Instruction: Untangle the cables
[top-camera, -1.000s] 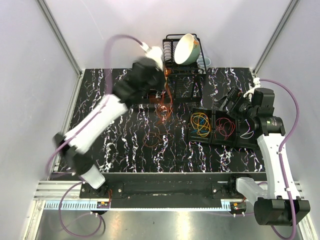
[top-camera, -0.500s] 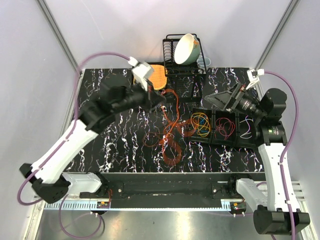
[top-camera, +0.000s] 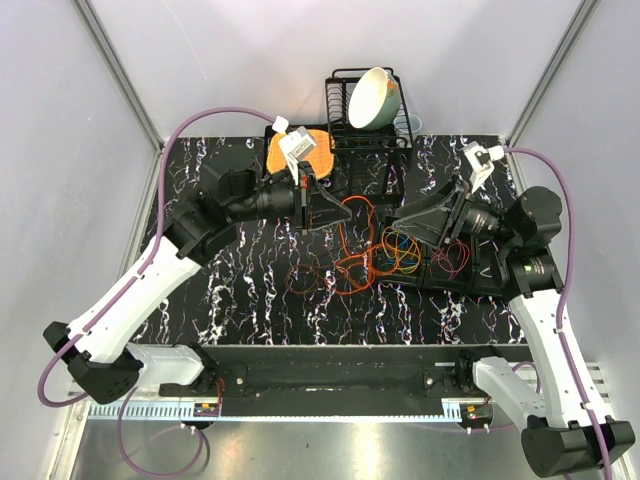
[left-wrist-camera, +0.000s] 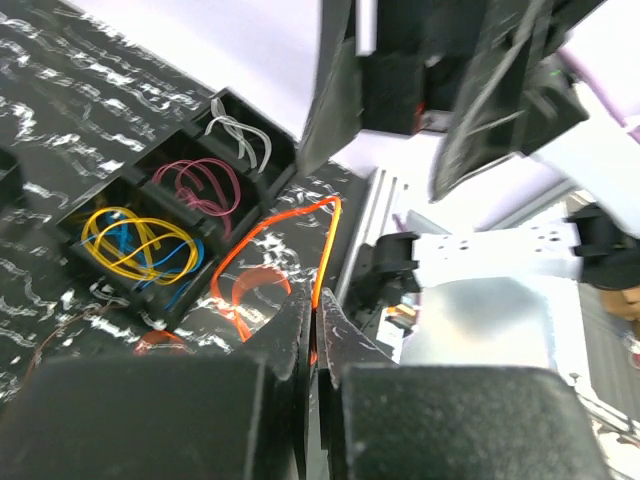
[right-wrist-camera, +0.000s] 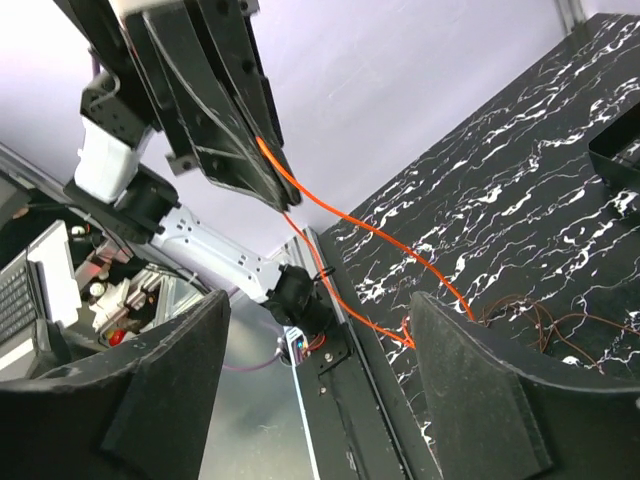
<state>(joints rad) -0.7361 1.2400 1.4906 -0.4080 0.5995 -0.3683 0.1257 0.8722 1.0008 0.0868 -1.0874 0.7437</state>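
An orange cable (top-camera: 356, 243) hangs in loops over the table's middle. My left gripper (top-camera: 326, 207) is shut on its upper end and holds it above the table; the left wrist view shows the strand (left-wrist-camera: 322, 245) pinched between the jaws (left-wrist-camera: 315, 325). My right gripper (top-camera: 413, 223) is open and empty, just right of the hanging cable and facing my left gripper. In the right wrist view the cable (right-wrist-camera: 385, 228) hangs slack from my left gripper (right-wrist-camera: 235, 135) down to the table, between my wide-open fingers (right-wrist-camera: 480, 385). A thin brown cable (top-camera: 308, 282) lies loose on the table.
A black compartment tray (top-camera: 428, 236) at right holds yellow and blue cables (top-camera: 402, 250), a pink cable (top-camera: 450, 258) and a white cable (top-camera: 490, 268). A dish rack (top-camera: 345, 140) with a bowl (top-camera: 370, 98) stands at the back, an orange disc (top-camera: 312, 153) beside it.
My left arm swung from the back toward the middle, drawing the orange cable up and rightward. My right arm reached left toward the cable, its gripper open.
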